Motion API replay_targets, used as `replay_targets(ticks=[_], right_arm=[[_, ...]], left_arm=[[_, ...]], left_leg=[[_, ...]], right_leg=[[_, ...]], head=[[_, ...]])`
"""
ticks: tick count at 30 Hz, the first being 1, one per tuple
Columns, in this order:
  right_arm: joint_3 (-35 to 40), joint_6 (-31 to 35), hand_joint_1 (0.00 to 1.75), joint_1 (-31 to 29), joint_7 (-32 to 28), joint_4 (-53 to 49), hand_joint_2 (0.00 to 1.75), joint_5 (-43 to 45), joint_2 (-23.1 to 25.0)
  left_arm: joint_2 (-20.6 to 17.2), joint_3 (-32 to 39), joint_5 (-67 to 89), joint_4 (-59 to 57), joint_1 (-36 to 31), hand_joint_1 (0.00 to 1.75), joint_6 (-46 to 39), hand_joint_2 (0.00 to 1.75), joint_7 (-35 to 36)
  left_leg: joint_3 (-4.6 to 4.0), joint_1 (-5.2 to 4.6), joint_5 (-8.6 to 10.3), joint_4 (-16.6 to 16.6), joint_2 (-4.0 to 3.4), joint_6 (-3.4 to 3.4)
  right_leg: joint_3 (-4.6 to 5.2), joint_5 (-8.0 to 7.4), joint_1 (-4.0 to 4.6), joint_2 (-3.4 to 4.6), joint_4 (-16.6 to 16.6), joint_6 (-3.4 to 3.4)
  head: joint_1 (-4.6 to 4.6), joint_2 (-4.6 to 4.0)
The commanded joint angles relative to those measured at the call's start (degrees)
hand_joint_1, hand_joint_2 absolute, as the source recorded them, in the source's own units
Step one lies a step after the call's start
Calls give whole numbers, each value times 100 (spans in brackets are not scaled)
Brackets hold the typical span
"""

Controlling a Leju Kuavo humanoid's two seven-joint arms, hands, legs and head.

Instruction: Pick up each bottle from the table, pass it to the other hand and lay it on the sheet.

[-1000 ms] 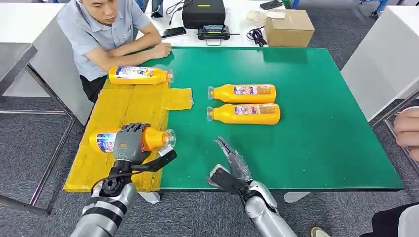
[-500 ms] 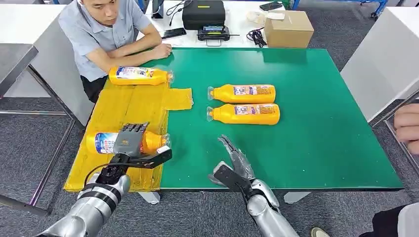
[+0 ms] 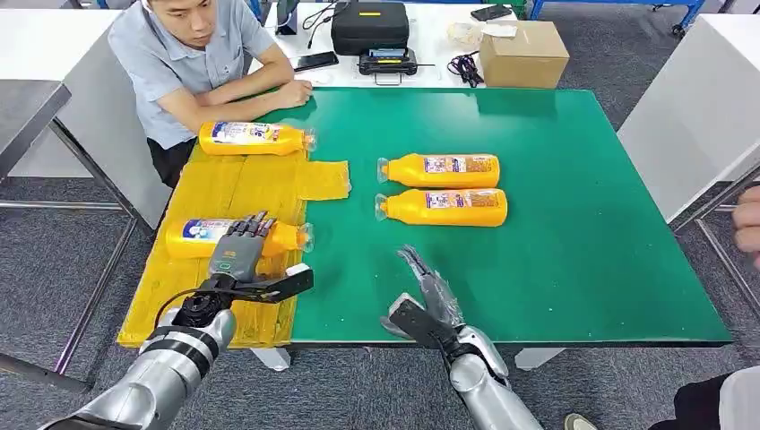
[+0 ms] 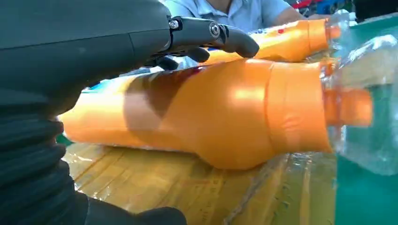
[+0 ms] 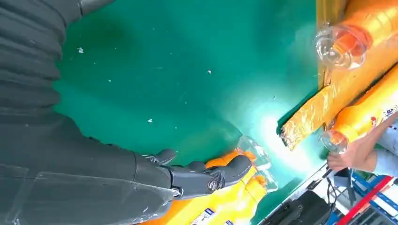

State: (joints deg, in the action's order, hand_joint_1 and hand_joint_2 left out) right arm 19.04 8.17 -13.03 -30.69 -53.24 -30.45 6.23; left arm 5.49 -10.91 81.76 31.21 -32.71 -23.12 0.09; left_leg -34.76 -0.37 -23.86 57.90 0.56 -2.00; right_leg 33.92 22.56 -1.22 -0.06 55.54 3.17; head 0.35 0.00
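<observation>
Now I see the worktop with the yellow sheet at its left. Two bottles lie crosswise, far of my empty, spread right hand; my left hand rests slackly on the sheet's near bottle.

Can't tell if my left hand touches the near bottle; its fingers cover the middle. Bottle's clear cap is blurred in the left wrist view.
</observation>
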Motion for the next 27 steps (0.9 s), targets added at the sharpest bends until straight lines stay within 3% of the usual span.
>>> replay_targets(ticks=[1, 3, 6, 8, 10, 12, 15, 18, 22, 27], right_arm=[[-111, 98, 0, -136, -67, 185, 175, -137, -46], [-113, 290, 0, -122, -67, 94, 175, -246, -51], [-4, 1108, 0, -25, 127, -321, 175, -965, -258], [-30, 1060, 0, 1, 167, -421, 175, -969, -287], [99, 1994, 0, -14, 707, -518, 175, -2185, -512], [49, 2105, 0, -113, 1120, -689, 175, -2765, -854], [-160, 1667, 0, -465, 1418, -707, 175, -3070, -1370], [-436, 1114, 0, -659, 1260, -669, 175, -2686, -1597], [-508, 823, 0, -362, 1644, -1036, 175, -3066, -1861], [-513, 775, 0, -273, 1713, -1030, 175, -3132, -1940]], left_arm=[[-8, -257, -544, -312, 59, 0, 211, 175, -388], [-13, -384, -537, -136, 158, 0, -48, 175, -345], [98, -661, -516, 697, 663, 0, -766, 175, -294], [85, -756, -490, 945, 772, 0, -667, 175, -181], [155, -860, -695, 1617, 1104, 0, -931, 175, -315], [198, -1120, -600, 2368, 1514, 0, -1120, 175, -348], [112, -1542, -407, 3396, 2043, 0, -1330, 175, -294], [42, -1746, -612, 4023, 2458, 0, -1490, 175, -388], [94, -1804, -1639, 4829, 3096, 0, -1487, 175, -837], [118, -1795, -1712, 4914, 3183, 0, -1485, 175, -868]], left_leg=[[18, 8, -9, -4, -14, 12], [19, 8, -9, -4, -14, 13], [23, 10, -14, -5, -16, 16], [17, 2, -12, -5, -9, 9], [11, 4, -12, 0, -3, 10], [-1, 0, -7, -1, 3, 4], [-12, -4, -13, 6, 2, 4], [-24, -11, -11, 6, -13, 1], [-28, -16, -13, 4, -4, 1], [-10, -2, -31, 10, -4, 11]], right_leg=[[-16, 4, 9, 10, -7, -16], [-16, 5, 9, 9, -6, -16], [-21, 8, 11, 10, -9, -19], [-15, 9, 3, 4, -6, -11], [-10, 10, 6, -3, -3, -11], [1, 8, 1, -7, -3, -5], [10, 12, -2, -8, 0, -5], [25, 4, -10, 10, 2, -2], [25, 6, -14, 2, 0, -2], [7, 18, 2, -3, -1, -15]], head=[[0, 0], [0, 0], [0, 0], [0, 0], [0, 0], [2, 0], [-2, 0], [-2, 0], [0, 0], [-2, 0]])
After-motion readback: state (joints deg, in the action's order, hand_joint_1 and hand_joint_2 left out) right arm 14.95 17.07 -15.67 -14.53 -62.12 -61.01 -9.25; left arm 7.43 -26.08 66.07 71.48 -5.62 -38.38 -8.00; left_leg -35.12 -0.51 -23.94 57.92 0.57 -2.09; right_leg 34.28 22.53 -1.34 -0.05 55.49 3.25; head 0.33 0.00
